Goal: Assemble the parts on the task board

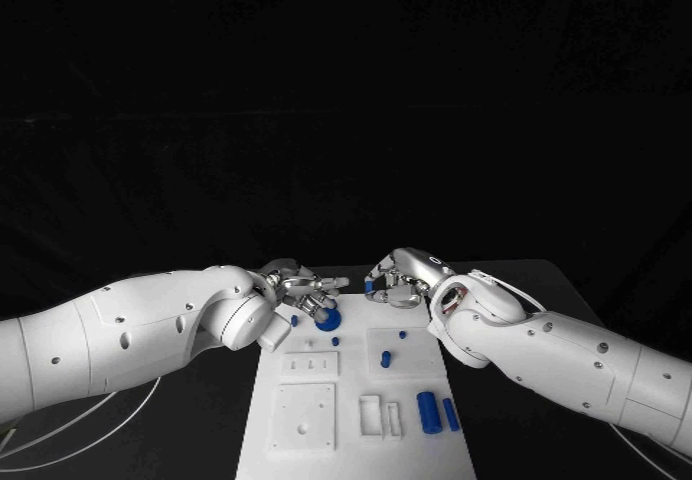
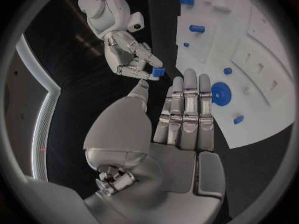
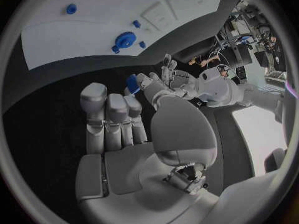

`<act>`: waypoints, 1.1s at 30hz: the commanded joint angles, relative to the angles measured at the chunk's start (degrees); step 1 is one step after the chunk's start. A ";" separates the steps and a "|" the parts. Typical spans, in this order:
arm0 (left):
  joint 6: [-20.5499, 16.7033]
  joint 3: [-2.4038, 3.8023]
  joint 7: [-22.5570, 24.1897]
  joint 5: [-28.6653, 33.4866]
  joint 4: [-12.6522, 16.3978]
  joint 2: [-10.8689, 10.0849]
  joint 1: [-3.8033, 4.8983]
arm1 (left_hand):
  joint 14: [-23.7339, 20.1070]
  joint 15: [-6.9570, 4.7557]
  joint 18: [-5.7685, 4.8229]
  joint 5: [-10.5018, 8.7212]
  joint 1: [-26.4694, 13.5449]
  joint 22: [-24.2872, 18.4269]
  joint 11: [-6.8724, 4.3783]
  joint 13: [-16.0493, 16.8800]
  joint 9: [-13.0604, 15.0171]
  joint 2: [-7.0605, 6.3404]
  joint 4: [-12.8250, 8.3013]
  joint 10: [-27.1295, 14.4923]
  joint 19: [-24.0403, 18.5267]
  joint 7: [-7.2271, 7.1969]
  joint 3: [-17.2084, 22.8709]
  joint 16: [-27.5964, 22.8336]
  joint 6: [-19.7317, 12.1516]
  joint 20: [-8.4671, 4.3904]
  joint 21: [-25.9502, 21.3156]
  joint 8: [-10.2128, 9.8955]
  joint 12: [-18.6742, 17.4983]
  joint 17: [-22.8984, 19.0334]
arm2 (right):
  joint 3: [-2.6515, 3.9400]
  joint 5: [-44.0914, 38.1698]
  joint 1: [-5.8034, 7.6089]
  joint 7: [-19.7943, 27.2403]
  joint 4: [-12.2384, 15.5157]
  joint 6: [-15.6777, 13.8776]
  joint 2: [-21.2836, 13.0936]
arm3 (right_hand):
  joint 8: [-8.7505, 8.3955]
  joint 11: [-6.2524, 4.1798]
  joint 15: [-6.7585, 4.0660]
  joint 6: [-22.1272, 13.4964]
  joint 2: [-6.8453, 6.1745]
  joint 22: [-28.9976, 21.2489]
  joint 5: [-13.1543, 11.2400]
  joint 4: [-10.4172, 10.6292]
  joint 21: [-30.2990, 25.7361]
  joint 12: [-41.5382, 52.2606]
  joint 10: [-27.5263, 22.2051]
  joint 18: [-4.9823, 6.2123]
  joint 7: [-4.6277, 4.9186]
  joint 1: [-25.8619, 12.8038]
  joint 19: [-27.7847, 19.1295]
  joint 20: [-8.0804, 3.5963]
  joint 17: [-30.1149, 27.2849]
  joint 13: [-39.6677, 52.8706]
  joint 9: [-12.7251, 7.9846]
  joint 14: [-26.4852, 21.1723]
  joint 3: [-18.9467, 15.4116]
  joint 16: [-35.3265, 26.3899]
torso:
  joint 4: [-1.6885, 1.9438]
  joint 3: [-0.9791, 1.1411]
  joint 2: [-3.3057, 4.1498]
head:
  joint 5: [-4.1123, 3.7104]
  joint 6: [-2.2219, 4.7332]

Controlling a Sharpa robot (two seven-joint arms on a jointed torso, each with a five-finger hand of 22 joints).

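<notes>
Pinching a small blue block (image 2: 157,72), the right robot hand (image 1: 398,280) hovers at the white task board's (image 1: 325,445) far edge.
Left robot hand (image 1: 300,286), metallic fingers straight and empty, hangs above a toothed blue gear (image 1: 327,320); smooth blue cylinders (image 1: 428,411) lie nearer, matte black tabletop (image 1: 534,290) around.

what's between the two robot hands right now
Nothing but open air, seen in the left wrist view: it separates the left robot hand from the right robot hand, which pinches a small blue part.
</notes>
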 commanded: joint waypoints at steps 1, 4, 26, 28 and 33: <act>0.95 0.01 -2.90 -1.98 -0.17 0.70 0.18 | -0.01 -0.15 -1.09 -0.27 -0.05 0.15 -0.02 0.05 -0.06 -0.29 0.16 0.38 0.44 -0.10 0.36 0.57 -0.51 -0.09 -0.24 -0.12 0.15 0.23 | 0.00 -1.13 0.01 -1.33 0.60 0.35 0.45 | 0.18 -0.25 -0.32 0.39 -0.59 5.17 0.33 0.31 0.07 -0.23 0.10 0.01 0.08 -0.11 0.62 -0.55 -0.05 -0.02 0.09 -0.10 -0.06 -0.23 | -0.02 -0.01 0.03 | 0.12 -0.02; 0.89 0.00 -3.06 -2.07 -0.28 1.12 0.19 | -0.05 -0.15 -1.09 -0.27 0.13 0.18 -0.02 0.05 -0.06 -0.16 0.05 0.39 0.44 -0.08 0.42 0.70 -0.61 -0.10 -0.23 -0.11 0.16 0.28 | 0.00 -1.15 0.01 -1.43 0.90 0.45 0.79 | 0.19 -0.26 -0.34 0.39 -0.70 5.18 0.46 0.47 0.11 -0.24 0.10 0.01 0.06 -0.13 0.66 -0.56 -0.06 -0.02 0.09 -0.07 0.03 -0.23 | -0.02 0.00 0.06 | 0.16 -0.07; -0.03 0.01 -2.36 -1.93 -0.26 2.53 0.19 | -0.59 -0.12 -1.04 -0.21 0.93 0.58 0.02 0.04 -0.05 1.76 -1.56 0.10 0.17 -0.03 -0.45 1.54 -0.77 -0.03 -0.12 -0.06 0.15 0.42 | -1.15 -1.17 0.00 -1.88 1.66 2.30 2.57 | 0.19 -0.25 -0.33 0.39 -0.72 5.16 0.45 0.90 -0.06 -0.29 0.05 0.01 0.04 -0.20 0.67 -0.55 -0.13 -0.04 0.09 -0.07 -0.23 -0.30 | 0.02 -0.01 0.09 | -0.02 -0.20; 0.07 0.01 -2.38 -1.88 -0.24 2.66 0.19 | -0.59 -0.13 -1.05 -0.20 1.04 0.62 -0.01 0.03 -0.07 1.95 -1.76 0.12 0.15 -0.06 -0.56 1.60 -0.64 -0.04 -0.10 -0.10 0.14 0.43 | -1.29 -1.17 0.00 -1.94 1.65 2.36 2.69 | 0.19 -0.25 -0.33 0.39 -0.72 5.16 0.45 0.90 -0.06 -0.29 0.05 0.01 0.04 -0.20 0.67 -0.55 -0.13 -0.04 0.09 -0.07 -0.23 -0.30 | 0.03 0.01 0.10 | -0.01 -0.14; 0.50 0.01 -2.48 -1.83 -0.13 2.86 0.19 | -0.57 -0.19 -1.08 -0.18 1.36 0.67 -0.14 0.04 0.00 2.38 -2.13 0.23 0.10 -0.36 -0.64 1.73 0.42 -0.07 -0.08 0.01 0.15 0.46 | -1.44 -1.17 0.00 -2.07 1.64 2.33 2.86 | 0.19 -0.25 -0.33 0.33 -0.70 5.15 0.48 1.02 -0.11 -0.32 0.03 0.01 0.05 -0.20 0.67 -0.55 -0.20 -0.06 0.09 -0.10 -0.33 -0.38 | 0.03 0.03 0.13 | 0.02 -0.16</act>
